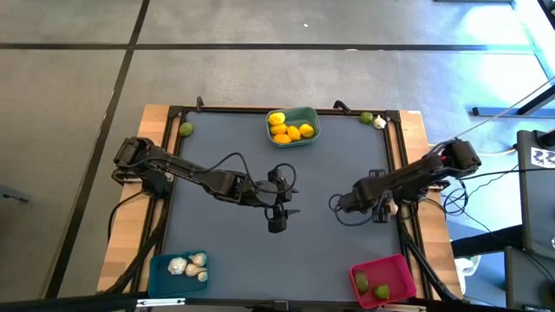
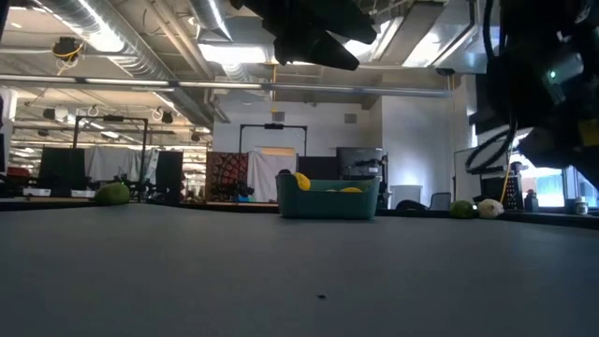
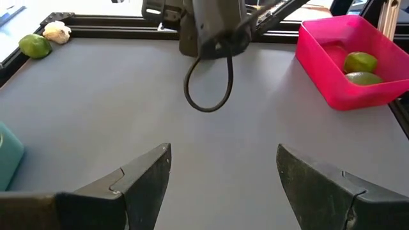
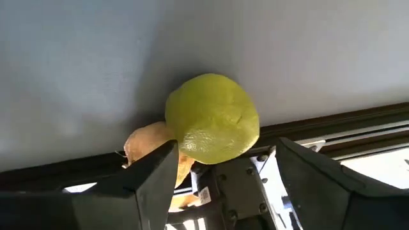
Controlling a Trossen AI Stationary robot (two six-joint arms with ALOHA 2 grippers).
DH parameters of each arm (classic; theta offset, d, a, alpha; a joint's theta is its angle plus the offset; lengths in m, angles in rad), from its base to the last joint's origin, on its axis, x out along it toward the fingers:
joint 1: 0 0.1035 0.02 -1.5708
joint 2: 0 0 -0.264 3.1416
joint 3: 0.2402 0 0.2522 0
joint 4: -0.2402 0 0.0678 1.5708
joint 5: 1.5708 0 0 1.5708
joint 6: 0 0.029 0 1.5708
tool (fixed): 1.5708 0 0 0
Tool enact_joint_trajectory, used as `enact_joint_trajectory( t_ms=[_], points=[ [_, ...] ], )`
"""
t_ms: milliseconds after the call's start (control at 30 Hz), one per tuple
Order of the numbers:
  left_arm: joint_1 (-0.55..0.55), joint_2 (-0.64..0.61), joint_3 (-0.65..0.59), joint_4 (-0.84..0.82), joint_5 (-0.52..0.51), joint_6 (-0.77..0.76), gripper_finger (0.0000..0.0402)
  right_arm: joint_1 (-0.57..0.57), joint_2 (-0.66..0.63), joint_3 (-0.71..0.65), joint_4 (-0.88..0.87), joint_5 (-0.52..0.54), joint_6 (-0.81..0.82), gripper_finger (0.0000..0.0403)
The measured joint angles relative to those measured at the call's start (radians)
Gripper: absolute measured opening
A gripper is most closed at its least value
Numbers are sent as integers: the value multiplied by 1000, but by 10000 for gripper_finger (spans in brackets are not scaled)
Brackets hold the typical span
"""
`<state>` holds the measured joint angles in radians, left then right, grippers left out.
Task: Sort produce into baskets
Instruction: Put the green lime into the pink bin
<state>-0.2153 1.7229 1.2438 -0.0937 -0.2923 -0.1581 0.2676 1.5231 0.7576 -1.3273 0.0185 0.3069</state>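
My right gripper [image 4: 225, 152] hangs open at the mat's right edge [image 1: 381, 211], pointing steeply down. A yellow-green lime [image 4: 214, 118] lies on the mat just past its fingertips, and a garlic bulb [image 4: 148, 145] lies against the lime by the frame rail. My left gripper [image 3: 223, 156] stands open over the mat's middle [image 1: 277, 208] with nothing between its fingers. The teal basket [image 1: 305, 114] at the far edge holds lemons [image 1: 289, 131]. The blue basket [image 1: 159, 270] holds garlic [image 1: 188, 266]. The pink basket [image 3: 319, 48] holds two limes [image 3: 361, 62].
A loose lime [image 1: 186, 130] lies at the far left corner. Another lime [image 1: 367, 118] and a garlic bulb [image 1: 379, 123] lie at the far right corner. A black frame rail [image 1: 401, 156] borders the mat. The right arm's cable loop [image 3: 208, 83] hangs over the mat's right part.
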Motion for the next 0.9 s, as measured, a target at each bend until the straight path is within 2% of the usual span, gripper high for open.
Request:
enact_joint_trajectory(
  t_ms=[467,767,900],
  points=[
    [0,0,0,0,0,8,280,0,150,1,35,24,-47,256],
    [0,0,0,0,0,8,280,0,157,1,49,36,-63,183],
    [0,0,0,0,0,8,280,1,157,1,52,42,-68,166]
  ],
)
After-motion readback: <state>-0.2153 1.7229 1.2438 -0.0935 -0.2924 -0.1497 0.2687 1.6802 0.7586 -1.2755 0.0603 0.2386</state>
